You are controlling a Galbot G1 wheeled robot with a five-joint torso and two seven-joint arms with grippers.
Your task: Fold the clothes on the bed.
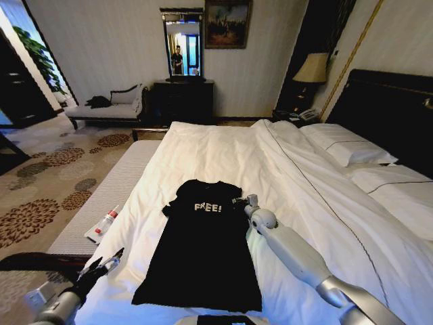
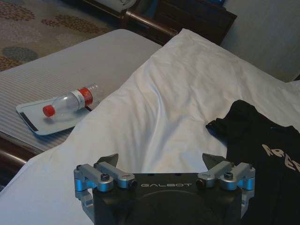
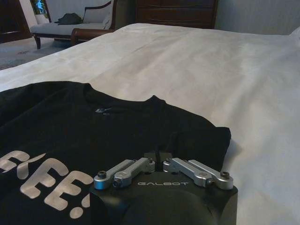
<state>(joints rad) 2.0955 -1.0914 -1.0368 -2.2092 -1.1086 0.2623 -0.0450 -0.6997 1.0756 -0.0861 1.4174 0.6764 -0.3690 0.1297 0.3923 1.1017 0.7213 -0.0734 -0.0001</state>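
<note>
We read "FREE!" in white across the chest of the black T-shirt (image 1: 203,250), which lies flat on the white duvet of the bed (image 1: 325,196), collar toward the far end; "GALBOT" is printed on both gripper bodies. Our right gripper (image 3: 159,157) is clenched on the shirt's shoulder fabric, its arm stretched forward over the duvet; our left gripper (image 2: 161,161) hangs released (jaws wide apart, touching nothing) above the duvet beside the hem; a red-capped bottle (image 2: 70,101) lies on a tray (image 2: 33,123) nearby.

black "free!" t-shirt (image 1: 203,257) lies flat, partly folded, on the white bed (image 1: 298,183).
</note>
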